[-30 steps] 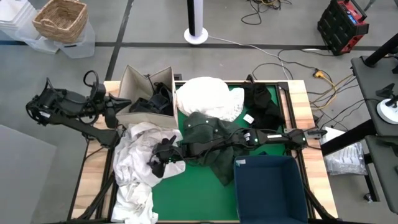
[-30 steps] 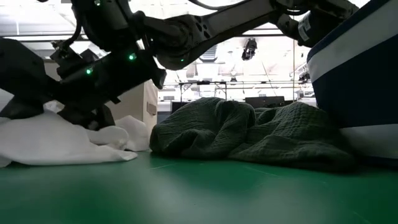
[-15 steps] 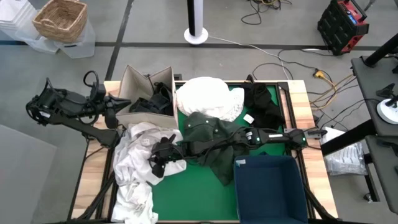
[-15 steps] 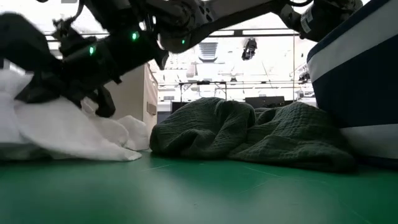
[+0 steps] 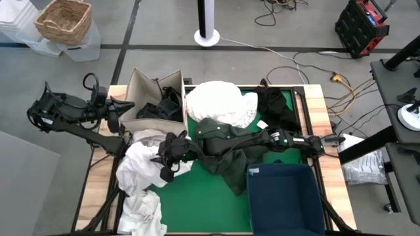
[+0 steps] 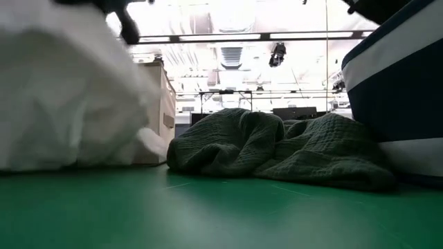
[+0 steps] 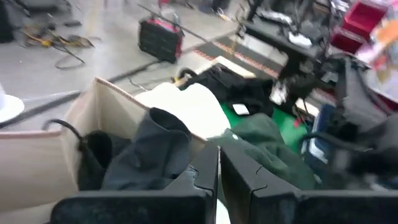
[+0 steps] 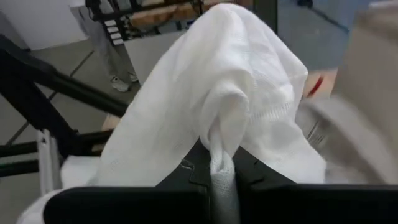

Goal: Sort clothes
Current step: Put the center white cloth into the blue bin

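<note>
A white garment lies crumpled at the table's left, and my right gripper is shut on its raised part. A dark green garment lies in the middle under my right arm, resting on the green mat. Another white garment and a black one lie at the far side. My left gripper is shut and holds nothing, just outside the left wall of the cardboard box. My right gripper pinches a bunched fold of the white garment between its two fingers, several layers gathered together. The fingers reach in from the table's right. The cloth drapes slack around the fingers, and its lower part stays on the table.
The cardboard box holds dark clothes. A navy blue bin stands at the near right, close to the green garment. Bare green mat shows between the white garment and the bin.
My right gripper has shut on the white garment and gone up, out of the low view's top. The garment's gripped part has risen with it and bunched together, baring more green mat at the near side. Its lower end has stayed on the table.
</note>
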{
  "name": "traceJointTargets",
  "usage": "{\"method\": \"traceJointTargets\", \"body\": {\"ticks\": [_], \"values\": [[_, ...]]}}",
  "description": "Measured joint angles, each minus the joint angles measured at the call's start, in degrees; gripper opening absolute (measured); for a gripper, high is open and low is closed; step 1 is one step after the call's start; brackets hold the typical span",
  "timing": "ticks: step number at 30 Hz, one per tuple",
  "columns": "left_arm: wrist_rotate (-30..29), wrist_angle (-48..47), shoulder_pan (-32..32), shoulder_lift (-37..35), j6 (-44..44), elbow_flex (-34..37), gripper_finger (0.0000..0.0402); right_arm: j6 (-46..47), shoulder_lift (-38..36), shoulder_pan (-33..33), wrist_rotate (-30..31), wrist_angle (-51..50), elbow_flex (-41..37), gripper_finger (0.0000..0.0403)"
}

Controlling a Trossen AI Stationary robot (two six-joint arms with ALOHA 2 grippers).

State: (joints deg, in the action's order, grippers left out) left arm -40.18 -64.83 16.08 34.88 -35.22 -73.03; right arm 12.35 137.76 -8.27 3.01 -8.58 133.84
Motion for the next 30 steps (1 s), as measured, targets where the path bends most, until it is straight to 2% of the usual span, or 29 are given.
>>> {"method": "traceJointTargets", "body": {"ticks": [3, 15, 22, 30], "values": [[-2.5, 0.2, -0.1, -1.5, -0.3, 0.0, 0.0, -1.9, -3.9, -0.2, 0.0, -2.6, 0.0, 0.0009], [-2.8, 0.9, 0.0, -5.0, 0.2, 0.0, 0.0, -8.5, -18.3, -1.6, 1.6, -3.5, 0.0, 0.0009], [-2.8, 1.0, 0.0, -4.8, 0.2, 0.0, 0.0, -11.0, -26.7, -4.0, 1.7, -3.9, 0.0, 0.0009], [-3.2, 1.8, 0.0, -3.2, 0.5, 0.0, 0.0, -10.9, -37.9, -8.5, 1.5, -8.9, 0.0, 0.0009]]}}
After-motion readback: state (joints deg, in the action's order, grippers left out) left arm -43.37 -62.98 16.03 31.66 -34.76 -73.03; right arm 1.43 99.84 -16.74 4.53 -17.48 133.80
